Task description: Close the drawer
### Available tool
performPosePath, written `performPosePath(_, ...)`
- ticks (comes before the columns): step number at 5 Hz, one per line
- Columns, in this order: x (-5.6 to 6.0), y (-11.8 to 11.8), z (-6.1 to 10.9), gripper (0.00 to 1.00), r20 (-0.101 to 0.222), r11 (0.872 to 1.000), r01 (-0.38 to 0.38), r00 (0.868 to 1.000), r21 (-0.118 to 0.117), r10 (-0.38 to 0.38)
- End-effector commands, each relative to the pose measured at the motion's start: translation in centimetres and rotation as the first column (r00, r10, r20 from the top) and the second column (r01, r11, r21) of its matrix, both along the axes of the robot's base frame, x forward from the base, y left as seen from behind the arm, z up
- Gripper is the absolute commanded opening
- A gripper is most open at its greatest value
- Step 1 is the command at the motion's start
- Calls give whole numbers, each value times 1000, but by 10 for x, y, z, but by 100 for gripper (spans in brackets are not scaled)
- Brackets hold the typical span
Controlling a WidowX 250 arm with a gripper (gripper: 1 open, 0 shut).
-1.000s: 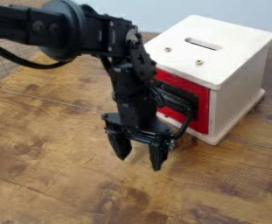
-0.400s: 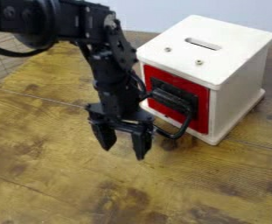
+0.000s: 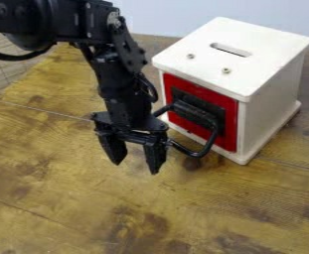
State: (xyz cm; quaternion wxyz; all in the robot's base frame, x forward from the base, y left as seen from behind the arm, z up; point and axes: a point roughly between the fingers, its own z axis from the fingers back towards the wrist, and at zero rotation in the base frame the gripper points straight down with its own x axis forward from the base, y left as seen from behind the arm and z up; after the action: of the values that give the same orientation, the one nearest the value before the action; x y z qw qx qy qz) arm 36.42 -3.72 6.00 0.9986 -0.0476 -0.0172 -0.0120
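Observation:
The drawer [image 3: 197, 104] has a red front with a black central panel and sits flush in the cream-white box [image 3: 243, 69]. Its black loop handle [image 3: 205, 137] sticks out toward the lower left. My gripper [image 3: 133, 156] points straight down just above the wooden table, to the left of the handle and apart from it. Its two black fingers [image 3: 154, 157] stand open with nothing between them.
The box top has a slot [image 3: 229, 49] and two small knobs [image 3: 228, 69]. The worn wooden table [image 3: 64, 208] spreads out in front and to the left. The black arm [image 3: 64, 25] reaches in from the upper left.
The gripper has moved left, away from the drawer handle, and stayed open. The drawer front looks the same.

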Motion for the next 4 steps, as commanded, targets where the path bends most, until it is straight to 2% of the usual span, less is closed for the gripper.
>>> performPosePath(1, 12, -9, 15, 100, 67, 1000, 24, 997, -9, -23)
performPosePath(2, 15, -15, 10, 100, 67, 999, 44, 997, -12, -43)
performPosePath(4, 15, 0, 19, 100, 64, 999, 28, 998, -16, -27)
